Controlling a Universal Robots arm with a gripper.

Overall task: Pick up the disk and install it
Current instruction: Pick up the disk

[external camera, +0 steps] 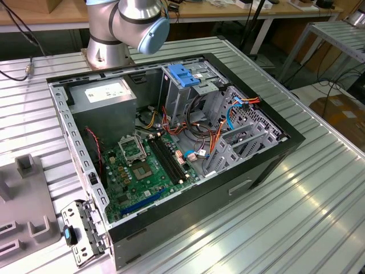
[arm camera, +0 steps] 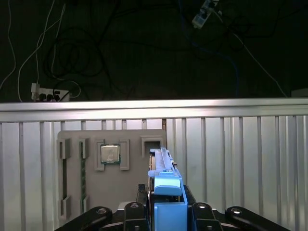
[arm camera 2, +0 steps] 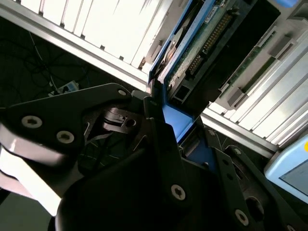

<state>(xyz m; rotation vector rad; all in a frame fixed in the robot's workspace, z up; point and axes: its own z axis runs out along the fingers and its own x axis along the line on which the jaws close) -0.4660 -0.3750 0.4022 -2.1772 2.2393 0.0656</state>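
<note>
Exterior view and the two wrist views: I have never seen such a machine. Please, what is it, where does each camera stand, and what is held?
The machine is one grey robot arm. The exterior view looks at it from a camera off the arm. The arm stands on a ribbed metal table. On the table lies an open black computer case with a green circuit board inside.

The two wrist views come from cameras that ride on the arm. In both, the black gripper is shut on the disk, a flat rectangular drive in blue plastic rails, seen edge-on. The first wrist view also shows a grey parts tray on the table, holding a square silver chip.
</note>
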